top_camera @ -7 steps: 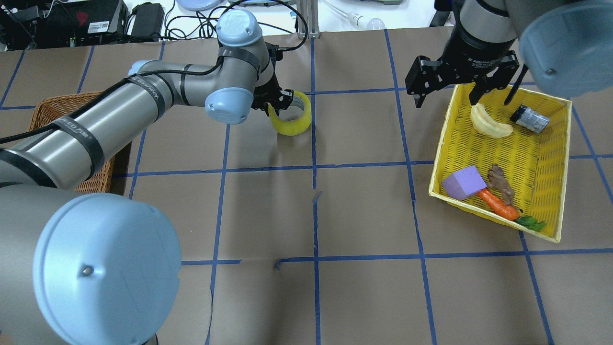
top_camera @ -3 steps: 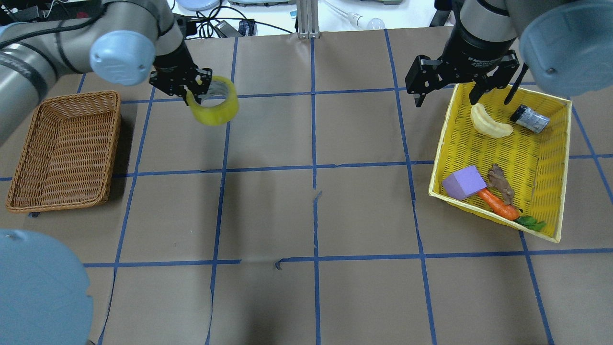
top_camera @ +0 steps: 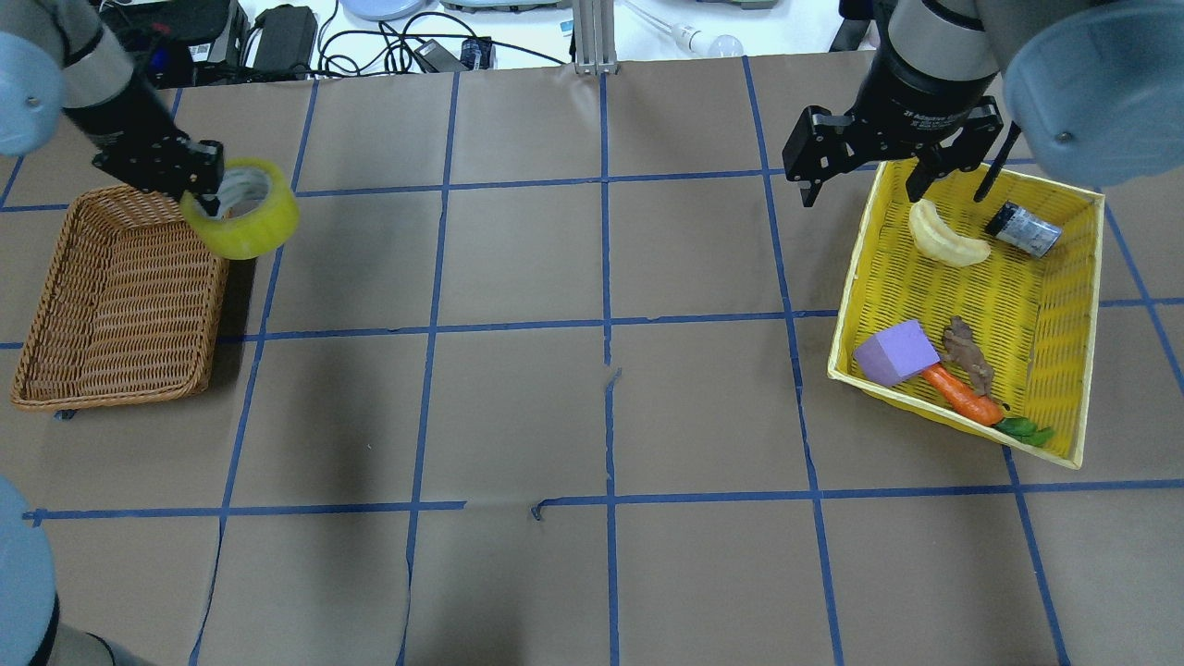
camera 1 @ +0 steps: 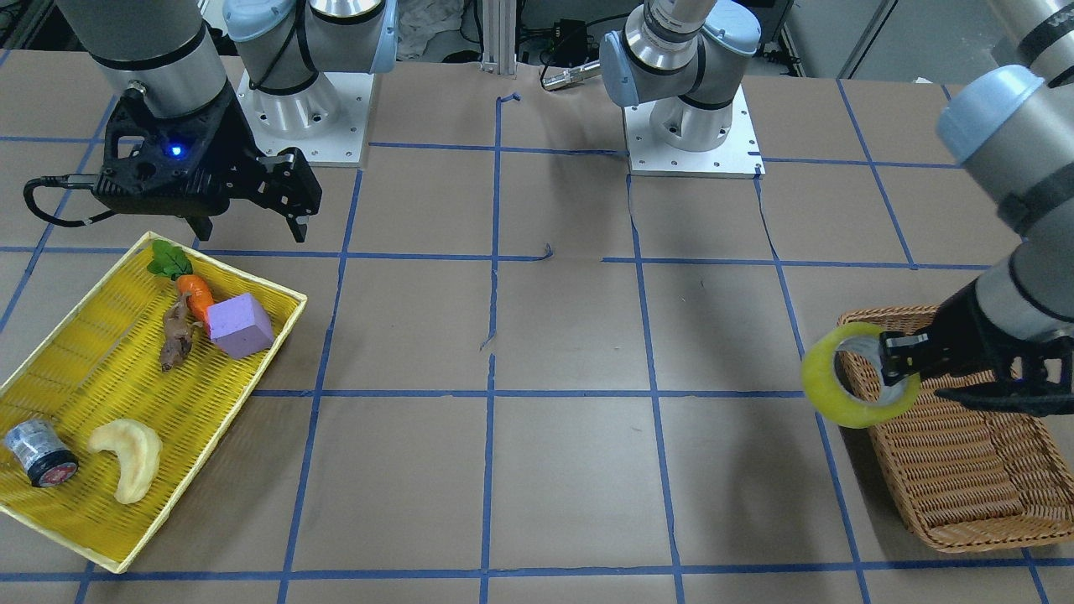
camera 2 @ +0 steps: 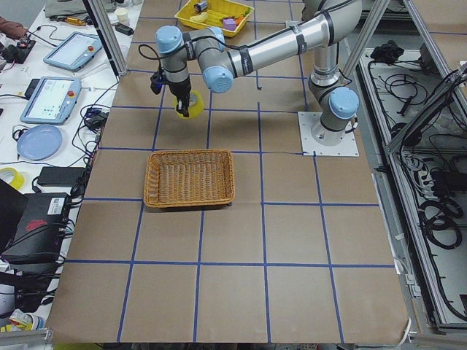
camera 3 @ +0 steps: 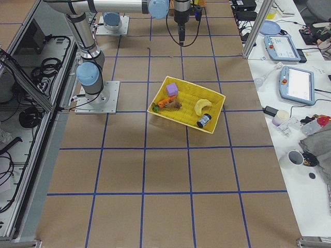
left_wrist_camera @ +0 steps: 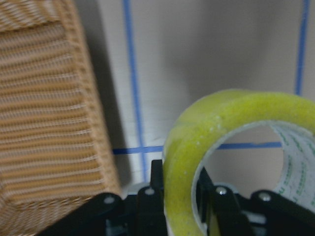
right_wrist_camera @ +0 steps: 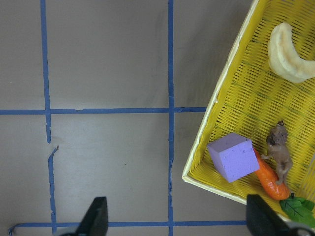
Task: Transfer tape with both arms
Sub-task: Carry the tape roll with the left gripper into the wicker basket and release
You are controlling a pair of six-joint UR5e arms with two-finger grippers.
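Note:
The tape (top_camera: 250, 236), a yellow translucent roll with a white printed core, hangs in the air by the wicker basket's (top_camera: 111, 305) far right corner. My left gripper (top_camera: 205, 192) is shut on its wall, one finger inside the ring and one outside. The tape also shows in the front view (camera 1: 839, 411), the left side view (camera 2: 184, 104) and the left wrist view (left_wrist_camera: 221, 123), where the basket (left_wrist_camera: 44, 98) lies to its left. My right gripper (top_camera: 879, 185) is open and empty, above the yellow tray's far left corner; its fingertips frame the right wrist view (right_wrist_camera: 177, 221).
The yellow tray (top_camera: 846, 305) at the right holds a pale banana-like piece (top_camera: 943, 239), a black-capped jar (top_camera: 1022, 229), a purple block (top_camera: 895, 351), a carrot (top_camera: 962, 393) and a brown figure (top_camera: 967, 356). Cables and devices lie beyond the table's far edge.
My left arm has swung left with the tape, from near the table's middle to the wicker basket's edge. The right arm has not moved.

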